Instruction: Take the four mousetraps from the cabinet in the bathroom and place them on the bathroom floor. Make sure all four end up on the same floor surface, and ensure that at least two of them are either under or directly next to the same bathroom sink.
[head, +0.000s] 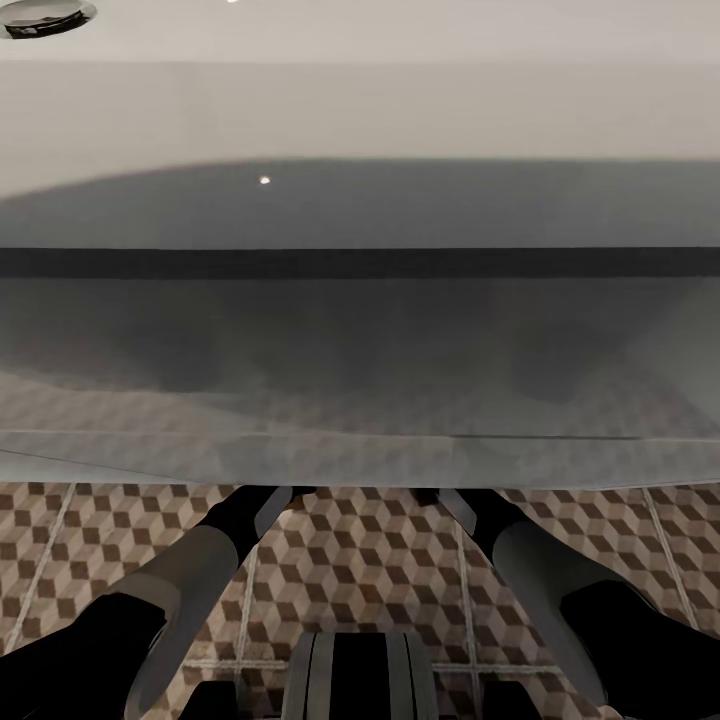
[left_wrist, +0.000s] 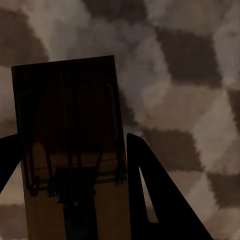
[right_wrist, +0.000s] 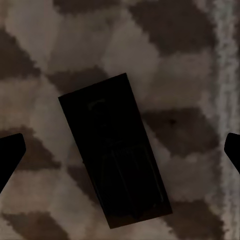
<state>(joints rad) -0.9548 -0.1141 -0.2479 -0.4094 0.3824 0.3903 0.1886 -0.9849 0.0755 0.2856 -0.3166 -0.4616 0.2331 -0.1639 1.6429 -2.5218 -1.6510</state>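
Note:
In the left wrist view a tan mousetrap (left_wrist: 65, 100) with dark wire sits between the dark fingers of my left gripper (left_wrist: 70, 145), which is shut on its two long edges just over the cube-patterned bathroom floor (left_wrist: 190, 75). In the right wrist view a second mousetrap (right_wrist: 107, 120) lies flat and deep in shadow on the floor (right_wrist: 185, 60). My right gripper (right_wrist: 122, 142) hangs above it, open wide, with its fingers well clear of the board. In the head view both forearms reach under the white sink (head: 360, 120) and its vanity, which hides both grippers.
The sink's drain (head: 45, 15) shows at the far left corner. The vanity's front edge (head: 360, 455) overhangs the patterned tiles (head: 360, 560) right in front of my base. A pale grout line (right_wrist: 227, 75) runs beside the right gripper.

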